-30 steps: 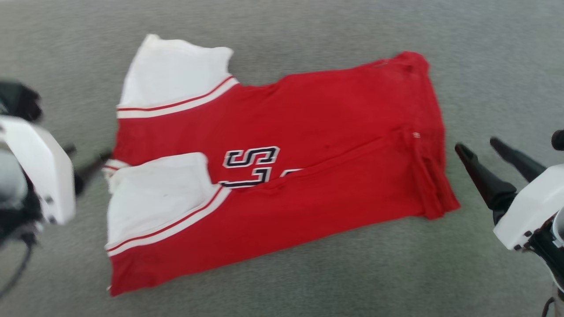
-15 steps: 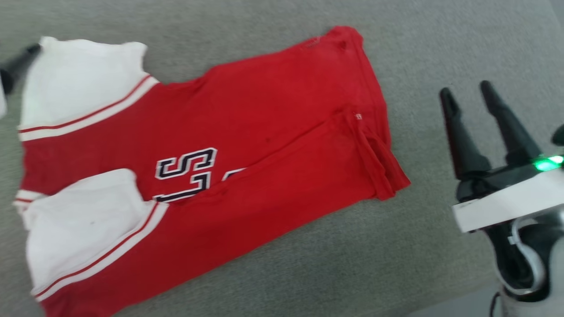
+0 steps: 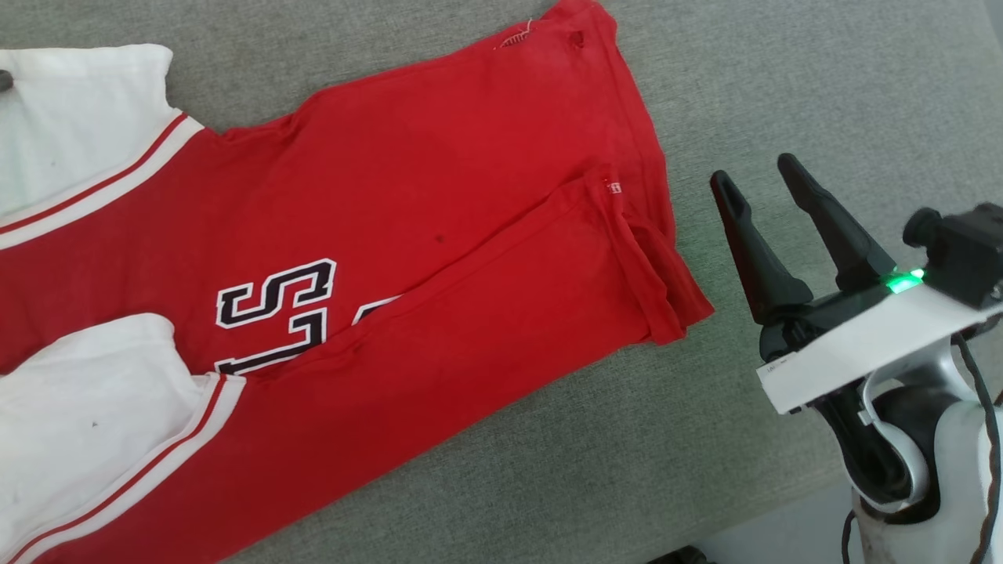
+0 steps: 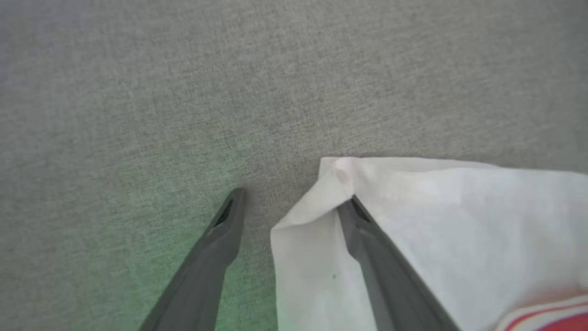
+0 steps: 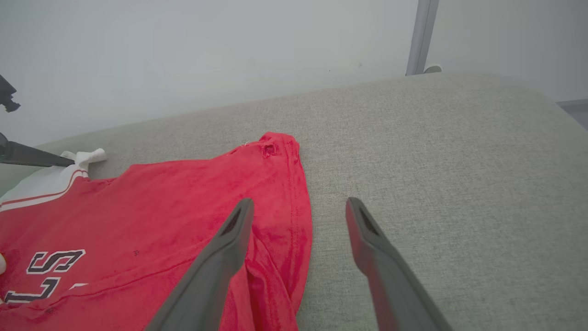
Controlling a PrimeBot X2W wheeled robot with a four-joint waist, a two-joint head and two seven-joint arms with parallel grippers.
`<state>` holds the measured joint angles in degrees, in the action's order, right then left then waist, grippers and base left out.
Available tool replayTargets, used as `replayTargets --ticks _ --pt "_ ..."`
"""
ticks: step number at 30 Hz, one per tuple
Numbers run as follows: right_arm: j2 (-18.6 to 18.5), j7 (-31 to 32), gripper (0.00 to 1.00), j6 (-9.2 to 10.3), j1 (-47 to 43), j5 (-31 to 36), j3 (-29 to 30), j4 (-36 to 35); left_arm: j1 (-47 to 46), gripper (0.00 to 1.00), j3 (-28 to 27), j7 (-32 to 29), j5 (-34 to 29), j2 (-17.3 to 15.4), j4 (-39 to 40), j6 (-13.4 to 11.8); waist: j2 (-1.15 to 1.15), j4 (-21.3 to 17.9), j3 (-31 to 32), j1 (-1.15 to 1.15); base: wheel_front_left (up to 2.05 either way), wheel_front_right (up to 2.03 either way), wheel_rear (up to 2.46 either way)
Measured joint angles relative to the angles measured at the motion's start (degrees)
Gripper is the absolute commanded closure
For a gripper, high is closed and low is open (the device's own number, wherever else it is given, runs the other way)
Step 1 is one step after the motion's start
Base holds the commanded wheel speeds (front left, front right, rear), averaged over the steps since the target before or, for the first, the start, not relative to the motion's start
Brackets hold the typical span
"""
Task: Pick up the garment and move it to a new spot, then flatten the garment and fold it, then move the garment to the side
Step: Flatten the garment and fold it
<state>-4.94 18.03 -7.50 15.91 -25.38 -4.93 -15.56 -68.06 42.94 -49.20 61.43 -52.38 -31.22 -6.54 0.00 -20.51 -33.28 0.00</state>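
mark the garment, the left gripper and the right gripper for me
garment (image 3: 470, 196), head view, red body panel
left gripper (image 4: 295, 195), left wrist view, midway between its fingertips
right gripper (image 3: 753, 170), head view, midway between its fingertips

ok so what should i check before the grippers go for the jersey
1. Left gripper open: ok, jaws spread.
2. White corner of the garment within the left jaws: ok, its edge lies between them; whether they touch it, cannot tell.
3. Right gripper open and empty: ok.
4. Right gripper on the red hem: not ok, it stands beside the hem, apart from it.
5. Garment smooth: not ok, a folded-over flap hides part of the lettering and the hem end is rumpled.
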Motion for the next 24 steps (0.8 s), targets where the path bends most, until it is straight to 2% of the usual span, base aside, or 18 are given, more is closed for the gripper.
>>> replayTargets --ticks 2,8,9,10,18,24 --pt "-0.75 1.9 0.0 0.0 0.83 -0.38 -0.38 0.21 -1.02 0.0 0.54 -3.02 0.33 0.8 -0.22 -1.22 0.0 0.27 -0.23 0.0 0.0 0.0 0.0" --pt "-2.26 7.3 0.0 0.0 6.24 -1.05 -1.55 2.41 -1.93 0.0 0.82 -5.99 1.13 2.11 0.93 -3.52 0.0 0.85 -0.98 0.0 0.0 0.0 0.0" --pt "-3.1 8.66 0.0 0.0 7.92 -0.77 -2.21 3.32 -2.11 0.43 1.09 -6.23 0.97 2.13 1.49 -3.07 0.0 0.95 -1.19 0.0 0.0 0.0 0.0" --pt "-3.49 9.92 0.0 0.0 9.69 -1.09 -2.5 4.39 -2.3 1.0 1.14 -6.23 0.77 2.11 1.79 -2.98 0.0 1.06 -1.43 0.0 0.0 0.0 0.0" --pt "-6.14 20.02 0.0 0.0 28.59 -4.36 -7.64 18.98 -4.6 1.0 1.91 -4.2 -0.47 5.76 1.56 -0.43 0.0 2.84 -2.89 0.0 0.0 0.0 0.0" --pt "-7.66 23.38 0.0 0.0 40.86 -4.02 -11.72 32.49 -6.67 1.0 2.41 -2.56 -0.82 9.33 -0.47 1.6 0.0 5.7 -3.55 0.0 0.0 0.0 0.0"
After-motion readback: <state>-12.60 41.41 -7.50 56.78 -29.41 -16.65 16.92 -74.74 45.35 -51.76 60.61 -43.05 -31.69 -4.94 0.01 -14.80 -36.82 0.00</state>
